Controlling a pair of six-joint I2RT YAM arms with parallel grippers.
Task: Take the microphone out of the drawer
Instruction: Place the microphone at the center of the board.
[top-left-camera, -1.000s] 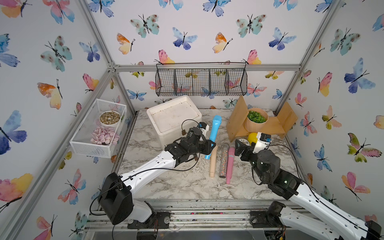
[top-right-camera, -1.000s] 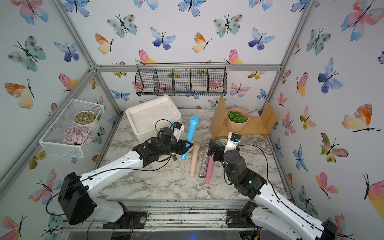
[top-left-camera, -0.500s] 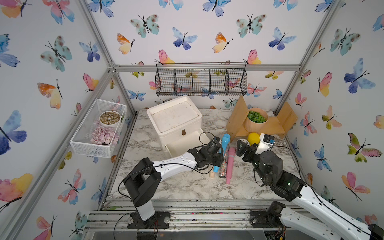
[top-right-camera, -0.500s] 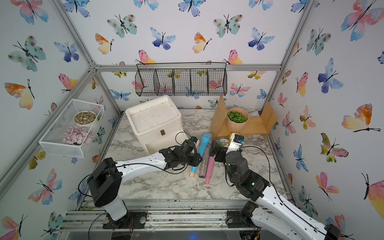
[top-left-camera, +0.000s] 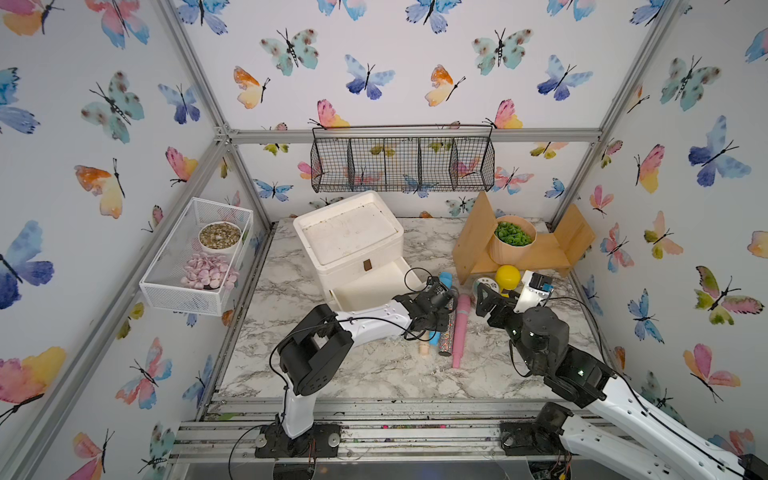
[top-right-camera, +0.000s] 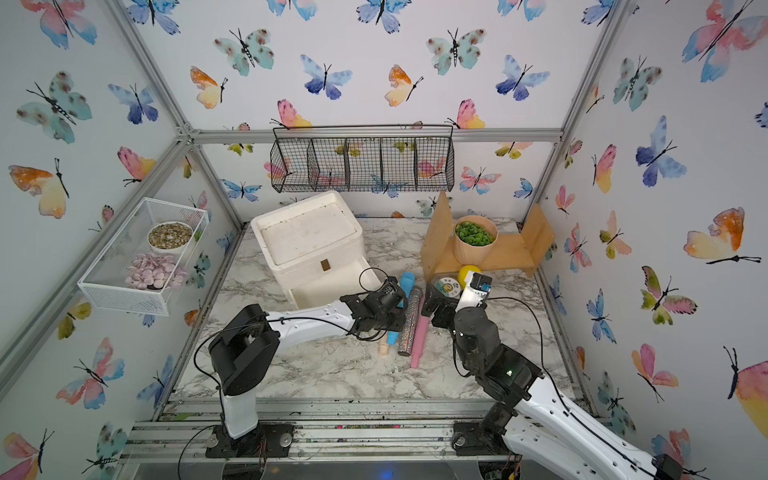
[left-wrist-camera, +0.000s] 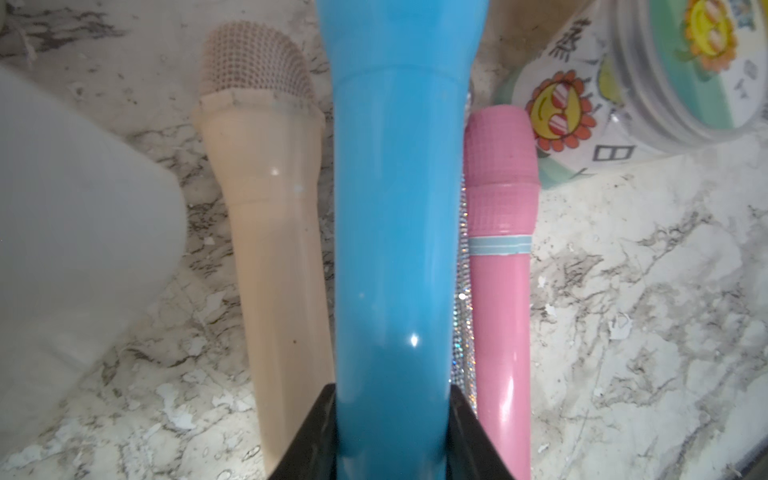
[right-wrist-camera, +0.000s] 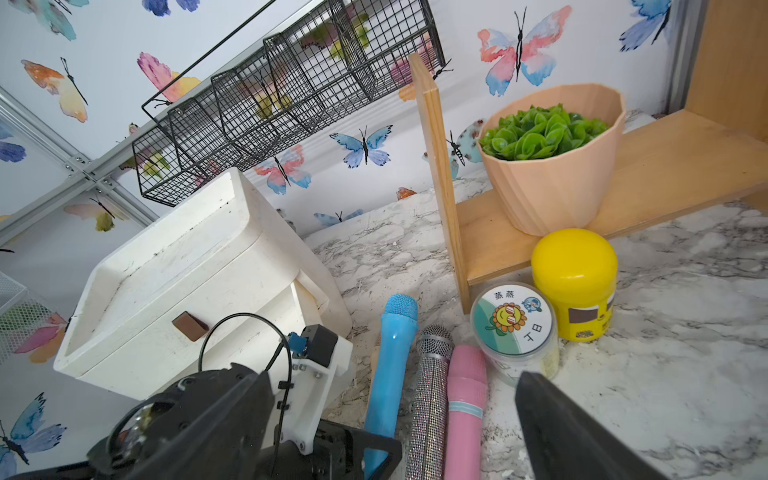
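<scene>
in a top view my left gripper (top-left-camera: 432, 316) is closed part-way around the handle of the blue microphone (top-left-camera: 445, 279). the microphone is clear of the open drawer (top-left-camera: 365, 291) and lies in line with the other microphones on the table, just beside the drawer's front corner. my right gripper (top-left-camera: 486, 297) stands wide apart with nothing in it, near the pink microphone (top-left-camera: 460, 328). from up here i cannot tell whether the blue one rests on the table.

in the left wrist view my fingers (left-wrist-camera: 307, 440) pinch the blue handle on both sides. the beige microphone (left-wrist-camera: 270, 232) lies close on one side. the glitter microphone (left-wrist-camera: 462, 332) shows only as a thin strip past the blue body. if i let go like this, i think the blue one could land on the glitter one, roll off and shove its neighbours towards the jar (left-wrist-camera: 582, 104). the white blur at the edge is, i judge, the drawer corner, and swinging that way would bump it.

in the right wrist view one right finger (right-wrist-camera: 561, 424) hangs near the jar and the yellow tub (right-wrist-camera: 575, 278). my left wrist sits just beside the other one, so pulling back carelessly could make my arms clash.
</scene>
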